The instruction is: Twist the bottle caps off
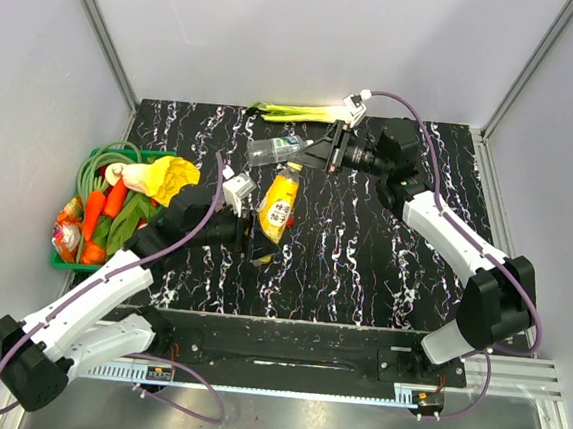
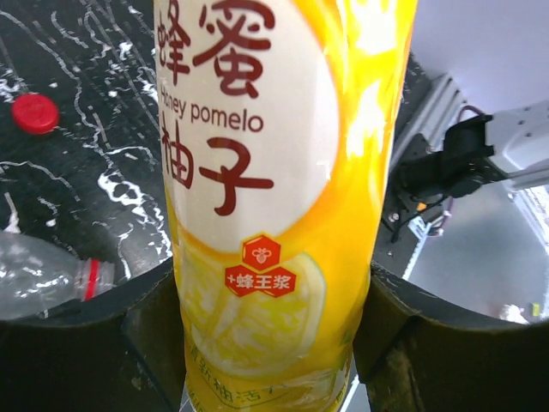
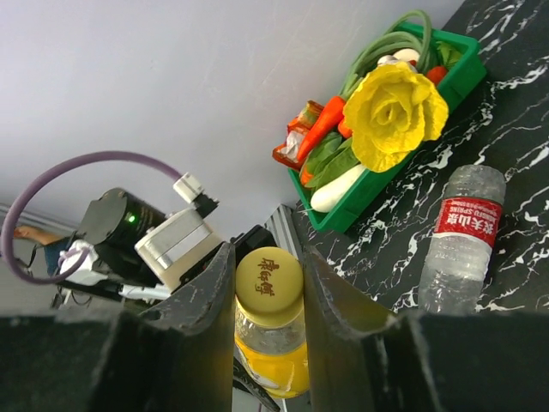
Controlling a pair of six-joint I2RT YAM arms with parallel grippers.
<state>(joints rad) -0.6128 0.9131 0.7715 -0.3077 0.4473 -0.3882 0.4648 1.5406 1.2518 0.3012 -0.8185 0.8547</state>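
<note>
Gripped juice bottle (image 2: 257, 172) in left end effector (image 2: 270, 343), pinched its yellow cap (image 3: 268, 287) with right end effector (image 3: 268, 266); red cap (image 2: 34, 113) already off, near it.

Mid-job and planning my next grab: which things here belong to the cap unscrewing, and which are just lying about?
Job:
- juice bottle
- yellow cap
- red-labelled bottle
- loose red cap

Lying about:
- green basket with vegetables
- leek
</note>
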